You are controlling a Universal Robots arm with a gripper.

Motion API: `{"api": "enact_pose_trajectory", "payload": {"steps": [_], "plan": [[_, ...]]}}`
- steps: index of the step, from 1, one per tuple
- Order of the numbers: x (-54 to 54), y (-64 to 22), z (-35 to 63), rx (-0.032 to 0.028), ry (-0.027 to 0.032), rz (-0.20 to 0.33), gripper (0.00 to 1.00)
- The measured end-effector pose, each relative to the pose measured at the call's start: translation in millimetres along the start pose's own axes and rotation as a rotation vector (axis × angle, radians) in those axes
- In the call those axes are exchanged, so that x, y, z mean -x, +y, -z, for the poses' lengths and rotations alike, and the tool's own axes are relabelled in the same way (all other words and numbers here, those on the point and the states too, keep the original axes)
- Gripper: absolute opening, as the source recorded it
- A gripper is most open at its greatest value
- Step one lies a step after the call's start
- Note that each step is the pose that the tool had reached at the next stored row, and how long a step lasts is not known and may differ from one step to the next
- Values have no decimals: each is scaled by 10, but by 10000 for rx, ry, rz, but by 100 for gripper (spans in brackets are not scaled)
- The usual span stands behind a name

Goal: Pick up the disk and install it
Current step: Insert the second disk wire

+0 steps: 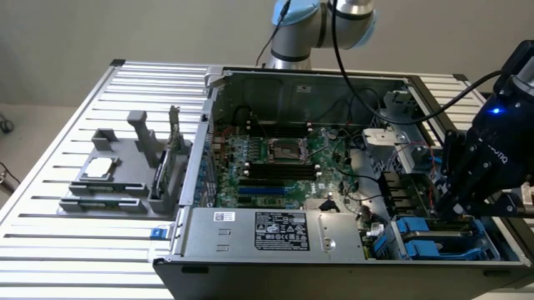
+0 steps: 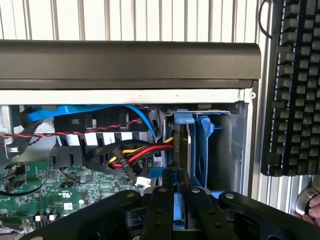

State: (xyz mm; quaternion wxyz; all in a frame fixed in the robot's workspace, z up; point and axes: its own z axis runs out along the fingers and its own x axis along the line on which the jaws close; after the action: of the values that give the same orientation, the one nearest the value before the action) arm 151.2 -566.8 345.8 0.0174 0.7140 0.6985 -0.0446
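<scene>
Tool (image 2: 174,200) is nearly closed at the disk's edge, not gripping it, disk upright and partly down in the blue drive bay (image 1: 434,240) at the open computer case (image 1: 250,81) corner. Pick-up done; seating looks unfinished. Case sits on a slatted metal tabletop (image 1: 50,244); keyboard (image 2: 292,85) alongside.

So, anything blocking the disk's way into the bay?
Nothing visible. The claw, almost shut, is at the silver hard drive in its blue plastic carrier, edge-on at the blue plastic drive cage; the red, yellow and black cable bundle lies just beside it.
</scene>
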Motion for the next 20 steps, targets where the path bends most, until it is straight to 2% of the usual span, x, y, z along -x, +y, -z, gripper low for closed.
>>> {"api": "enact_pose_trajectory", "payload": {"steps": [3,11,20], "plan": [[1,-6,-11,18,9,6,16],[4,-13,-40,128,21,20,16],[9,-15,-75,170,28,50,16]]}}
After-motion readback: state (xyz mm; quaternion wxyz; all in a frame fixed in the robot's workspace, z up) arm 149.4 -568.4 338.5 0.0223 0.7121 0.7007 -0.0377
